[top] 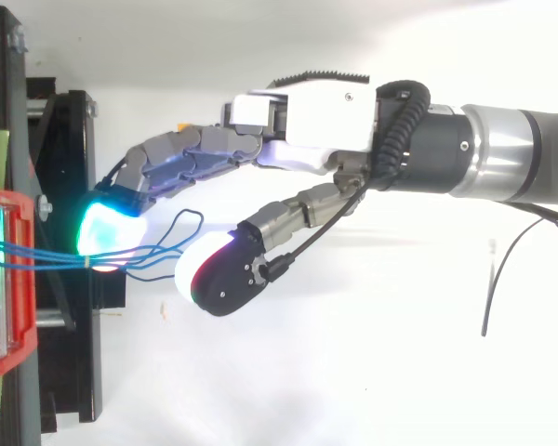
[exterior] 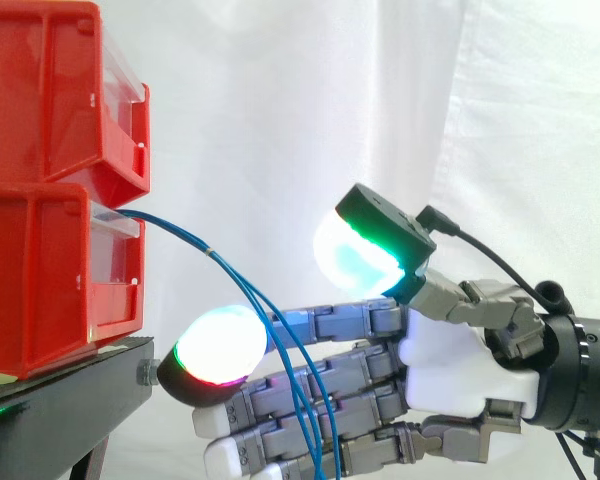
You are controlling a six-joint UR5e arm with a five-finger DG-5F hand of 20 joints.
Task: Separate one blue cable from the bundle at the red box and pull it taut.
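Several blue cables [exterior: 180, 231] sag from red box [exterior: 40, 270] front edge | hand [exterior: 460, 365] fingers [exterior: 350, 320] straight, gripping nothing, near stand [exterior: 80, 385] edge

White-and-grey jointed hand [exterior: 460, 365] with glowing pads [exterior: 220, 345] on silver-and-black arm [top: 502, 163]

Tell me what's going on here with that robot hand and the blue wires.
The robot's hand is reaching toward a bundle of blue cables that comes out of the lower red bin on the black stand. Its fingers are stretched out straight and the thumb is raised apart from them. The cables droop slack across the fingers. None looks pinched or pulled taut yet.
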